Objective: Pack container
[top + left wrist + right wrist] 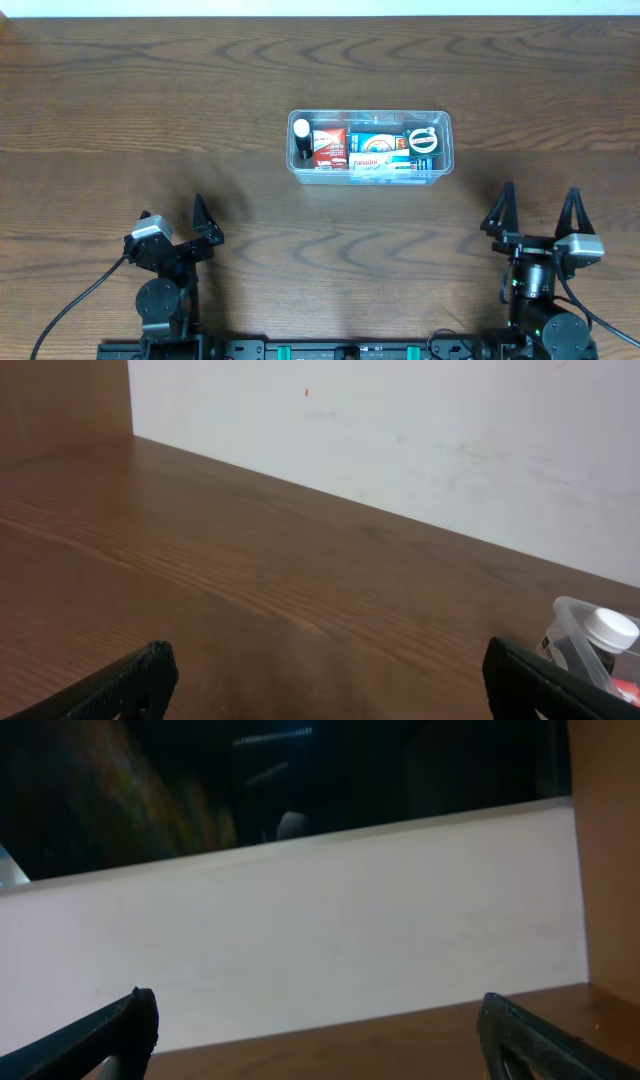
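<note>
With the left gripper [172, 212] and right gripper [540, 200] spread wide and empty, the filled container [370, 114] sits well ahead between them; packing looks finished, nothing loose to fetch.

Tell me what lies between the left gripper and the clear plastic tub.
Nothing: the overhead view shows only bare brown wooden table between the left gripper and the clear rectangular plastic container.

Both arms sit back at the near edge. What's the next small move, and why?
Probably just lower the right arm to rest while the left arm holds still: the tub already holds the packets and bottle, no loose item shows on the table, and the left pincer and right pincer stand open and empty.
</note>
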